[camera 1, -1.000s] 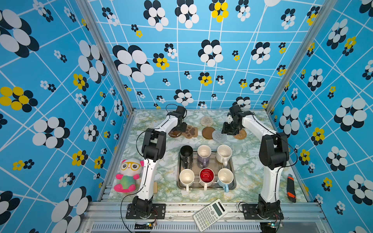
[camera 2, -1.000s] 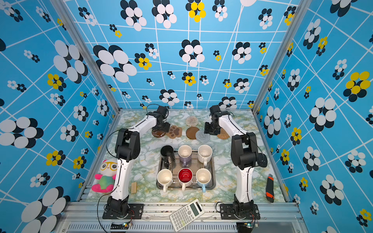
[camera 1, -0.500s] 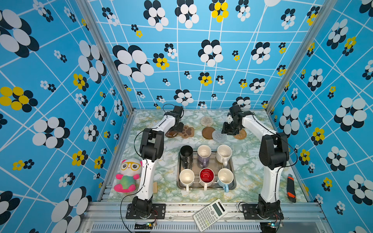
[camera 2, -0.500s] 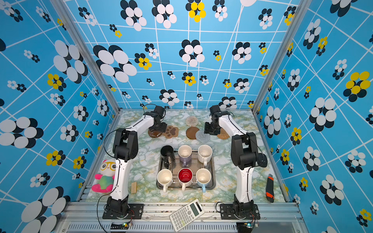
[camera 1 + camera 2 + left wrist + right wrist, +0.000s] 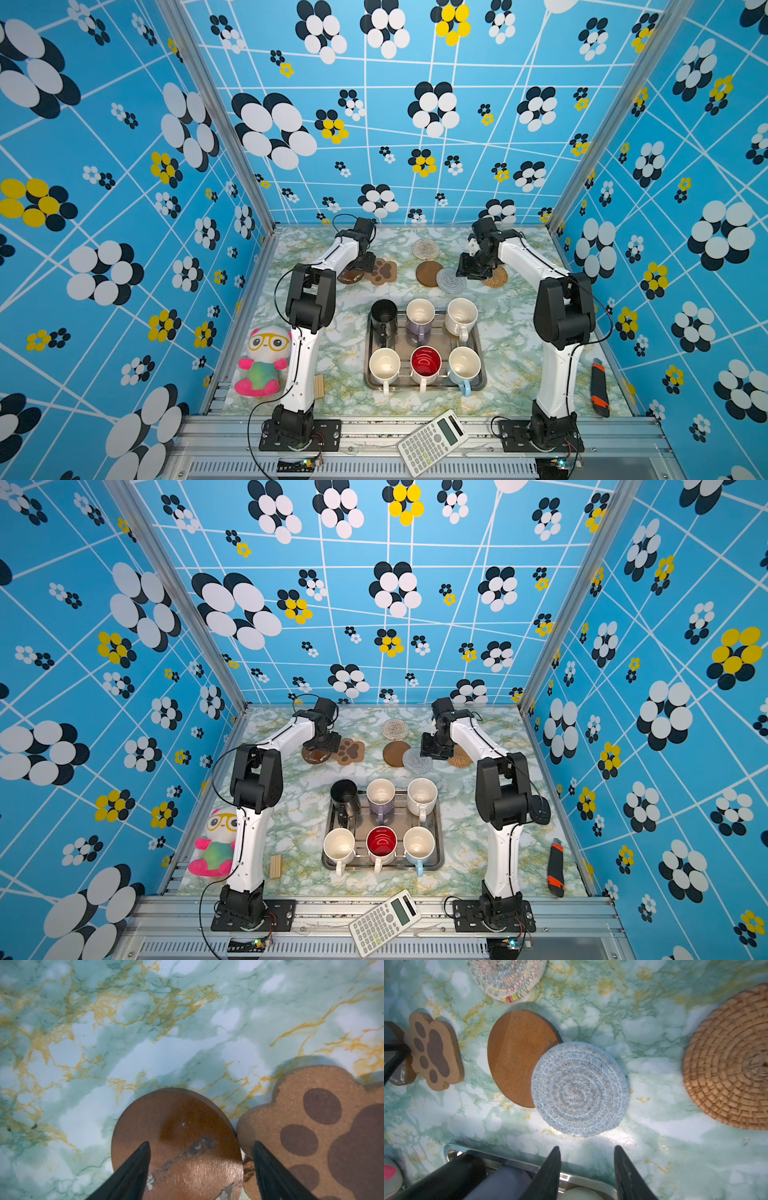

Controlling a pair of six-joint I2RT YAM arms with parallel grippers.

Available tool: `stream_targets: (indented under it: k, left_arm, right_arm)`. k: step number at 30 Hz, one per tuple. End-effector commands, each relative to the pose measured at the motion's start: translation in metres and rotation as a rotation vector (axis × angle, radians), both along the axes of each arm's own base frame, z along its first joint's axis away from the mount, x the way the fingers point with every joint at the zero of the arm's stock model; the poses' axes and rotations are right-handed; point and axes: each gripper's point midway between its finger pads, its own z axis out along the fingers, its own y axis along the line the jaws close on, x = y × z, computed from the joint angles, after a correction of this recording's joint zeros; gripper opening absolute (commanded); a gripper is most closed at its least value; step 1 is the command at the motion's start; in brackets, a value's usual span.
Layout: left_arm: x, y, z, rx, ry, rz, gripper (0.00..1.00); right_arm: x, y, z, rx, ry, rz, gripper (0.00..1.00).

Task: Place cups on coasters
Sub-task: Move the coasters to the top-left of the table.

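Six cups stand on a metal tray [image 5: 481,380]: black [image 5: 383,312], lavender [image 5: 419,311], speckled cream [image 5: 460,312], white [image 5: 384,362], red-inside [image 5: 424,362], light blue [image 5: 464,362]. The coasters lie behind it: brown disc [image 5: 348,277], paw-print [image 5: 384,270], cream crocheted [image 5: 425,249], second brown disc [image 5: 427,273], grey-blue [image 5: 451,280] overlapping that disc, rattan [image 5: 497,277]. My left gripper [image 5: 200,1145] is open low over the brown disc [image 5: 176,1136], beside the paw-print [image 5: 322,1126]. My right gripper [image 5: 587,1149] is open and empty near the grey-blue coaster [image 5: 580,1088].
A plush toy [image 5: 259,361] and a small wooden block [image 5: 318,386] sit at the front left. A calculator [image 5: 432,440] lies on the front rail, a box cutter [image 5: 598,388] at the front right. Patterned walls close three sides.
My left gripper and forearm have shifted a little to the left, and the brown disc under it sits slightly further left. The right arm has not moved.
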Motion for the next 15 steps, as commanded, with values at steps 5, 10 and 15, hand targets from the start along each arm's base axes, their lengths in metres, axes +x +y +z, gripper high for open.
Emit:
stream_targets:
  k: [5, 10, 15]
  left_arm:
    - [0.011, 0.004, 0.050, -0.046, -0.070, 0.012, 0.81]
    - [0.019, -0.007, 0.083, -0.100, -0.136, 0.003, 0.82]
    - [0.013, -0.018, 0.114, -0.125, -0.189, -0.017, 0.82]
  right_arm:
    - [0.001, 0.001, 0.025, 0.016, -0.025, 0.001, 0.45]
    - [0.004, 0.000, 0.047, 0.015, -0.069, 0.009, 0.45]
    - [0.003, 0.001, 0.059, 0.016, -0.084, 0.026, 0.46]
